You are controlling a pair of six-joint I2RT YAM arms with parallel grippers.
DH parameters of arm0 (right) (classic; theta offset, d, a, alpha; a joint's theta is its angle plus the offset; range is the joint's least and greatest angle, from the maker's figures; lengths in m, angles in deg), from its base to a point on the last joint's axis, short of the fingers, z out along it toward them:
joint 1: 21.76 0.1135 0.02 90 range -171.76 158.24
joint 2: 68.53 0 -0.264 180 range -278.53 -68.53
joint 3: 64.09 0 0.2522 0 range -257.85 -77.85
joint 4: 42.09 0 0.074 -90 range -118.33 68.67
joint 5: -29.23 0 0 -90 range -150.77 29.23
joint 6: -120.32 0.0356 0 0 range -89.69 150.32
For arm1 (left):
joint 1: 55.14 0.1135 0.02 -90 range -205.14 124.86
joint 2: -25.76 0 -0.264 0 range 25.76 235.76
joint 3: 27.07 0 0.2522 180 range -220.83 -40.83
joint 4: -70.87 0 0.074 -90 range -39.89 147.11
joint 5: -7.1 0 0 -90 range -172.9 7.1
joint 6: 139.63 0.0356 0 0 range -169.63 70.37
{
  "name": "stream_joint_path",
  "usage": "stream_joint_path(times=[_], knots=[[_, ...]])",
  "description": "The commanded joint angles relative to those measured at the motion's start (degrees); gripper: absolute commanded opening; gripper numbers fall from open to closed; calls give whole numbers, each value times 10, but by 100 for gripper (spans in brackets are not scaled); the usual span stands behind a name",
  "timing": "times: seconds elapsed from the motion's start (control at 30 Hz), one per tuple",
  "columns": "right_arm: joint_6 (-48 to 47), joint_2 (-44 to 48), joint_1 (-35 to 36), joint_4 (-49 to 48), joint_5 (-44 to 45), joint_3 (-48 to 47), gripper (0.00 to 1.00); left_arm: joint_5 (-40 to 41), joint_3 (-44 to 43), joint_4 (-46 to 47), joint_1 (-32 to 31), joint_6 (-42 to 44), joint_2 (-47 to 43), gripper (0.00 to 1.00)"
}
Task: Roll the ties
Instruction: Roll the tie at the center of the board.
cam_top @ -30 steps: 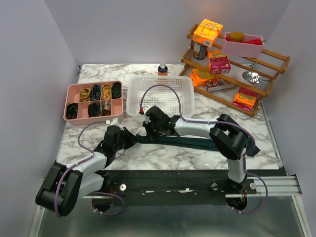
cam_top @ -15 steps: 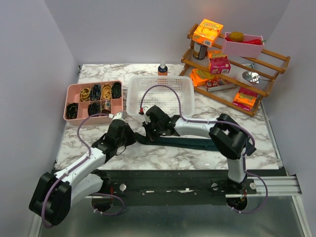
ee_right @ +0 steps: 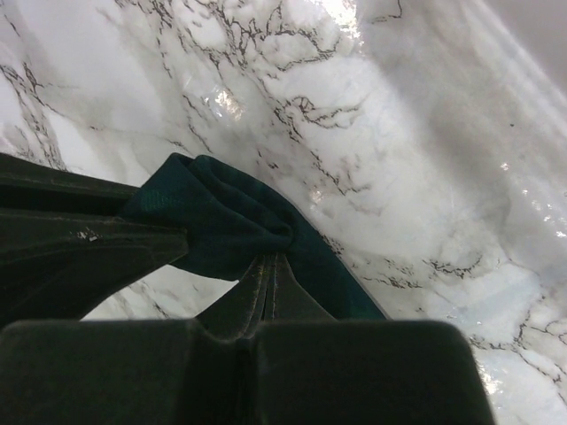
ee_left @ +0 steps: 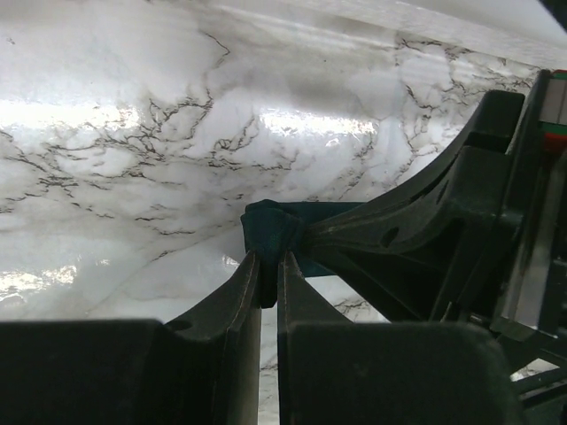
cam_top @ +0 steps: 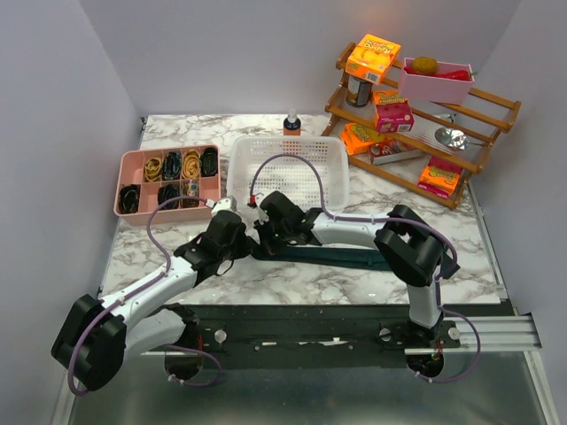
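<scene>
Left gripper (ee_left: 269, 266) tight on tie (ee_left: 271, 228), wrist-only

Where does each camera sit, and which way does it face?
Top external: above and behind, looking down on the table; left arm and right arm show.
Left wrist: on its arm, looking along the left gripper, shut on the tie.
Right wrist: likewise, along the right gripper, also gripping it.
Shared: both wrist views show the tie's bunched end.

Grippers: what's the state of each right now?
Left gripper: closed, pinching the folded end of the tie.
Right gripper: closed, pinching the same tie just beside it.
</scene>
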Motion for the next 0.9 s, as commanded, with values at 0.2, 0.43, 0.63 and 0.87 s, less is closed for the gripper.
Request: stream_joint_path(times=[0.2, 0.43, 0.63, 0.87], knots=[[18, -20, 7, -19, -1, -11, 1, 13, -13, 46, -46, -6, 2, 0], [32, -23, 6, -31, -4, -7, 1, 28, -16, 66, -71, -18, 10, 0], [41, -21, 6, -45, -4, 9, 1, 38, -14, 70, -81, -19, 14, 0], [46, -22, 6, -53, -14, 14, 1, 48, -15, 56, -83, -17, 15, 0]])
